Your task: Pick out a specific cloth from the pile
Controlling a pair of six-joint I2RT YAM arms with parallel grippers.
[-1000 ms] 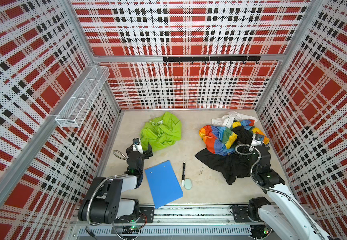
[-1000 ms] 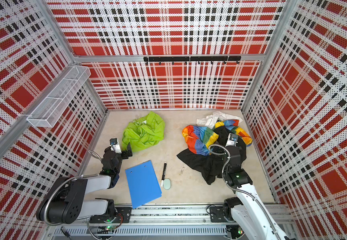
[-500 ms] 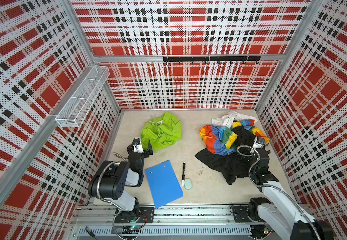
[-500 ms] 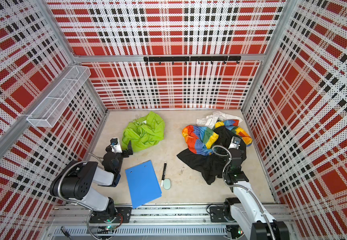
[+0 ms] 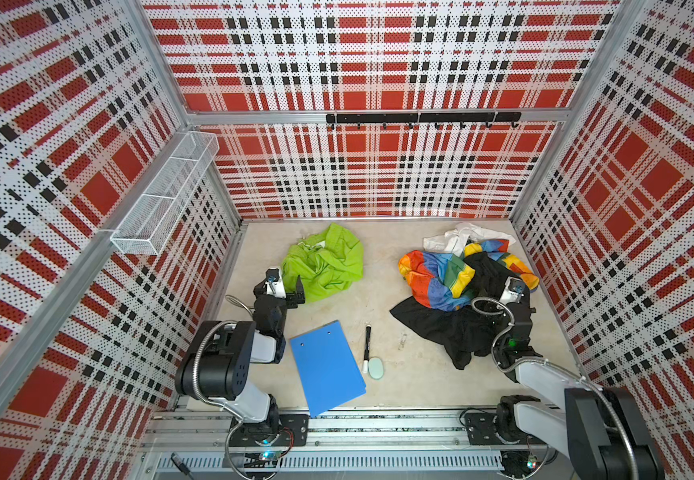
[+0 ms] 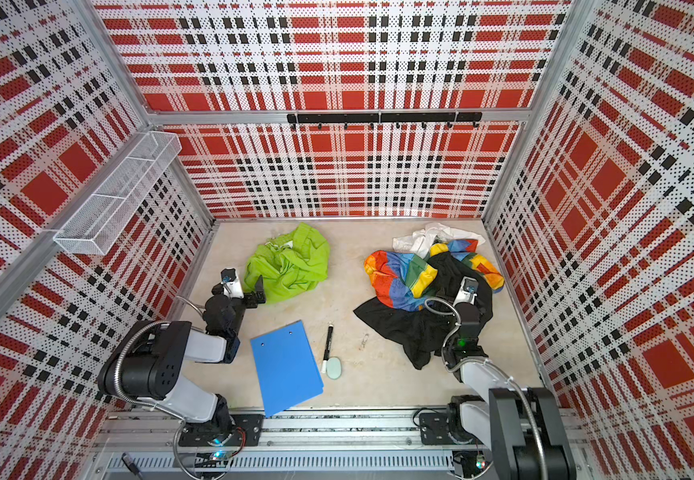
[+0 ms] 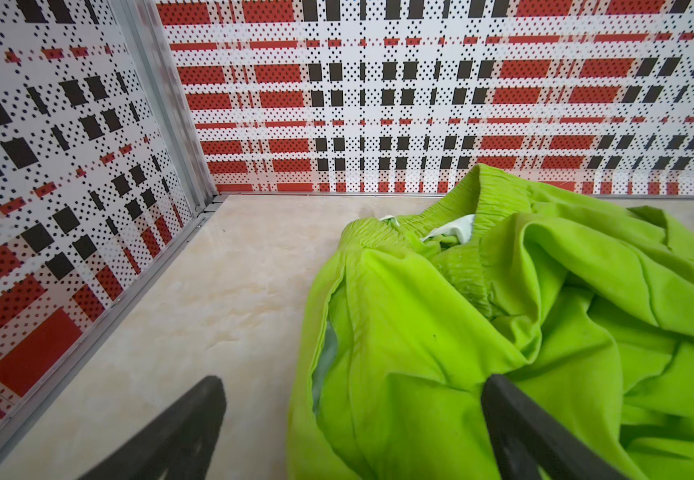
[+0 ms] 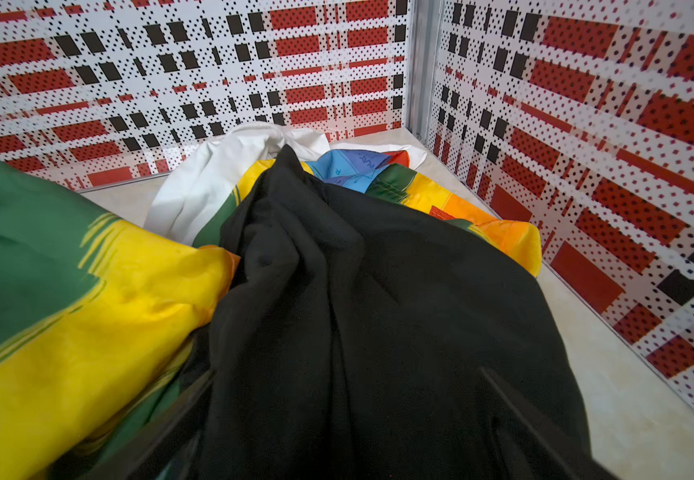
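The cloth (image 5: 328, 266) (image 6: 291, 266), a crumpled lime-green garment, lies alone at the back left of the floor. My left gripper (image 5: 285, 291) (image 6: 247, 291) stands open at its near edge. In the left wrist view one fold of the cloth (image 7: 503, 311) lies between the spread fingers of the left gripper (image 7: 351, 390), ungripped. At the right sits the pile (image 5: 461, 291): a black garment (image 5: 440, 328), a rainbow patchwork cloth (image 5: 432, 278) and a white cloth (image 5: 449, 239). My right gripper (image 5: 503, 278) (image 8: 347, 376) hangs open low over the black garment (image 8: 378, 311).
A blue clipboard (image 5: 326, 368) lies near the front, with a black marker (image 5: 366, 347) and a pale oval eraser (image 5: 376, 368) beside it. A wire basket (image 5: 166, 195) hangs on the left wall. A black hook rail (image 5: 422, 118) runs along the back wall.
Both arms' rear links have shifted, the elbows swinging toward the back wall. The two grippers stay nearly where they were, both open. The fabrics have not moved.
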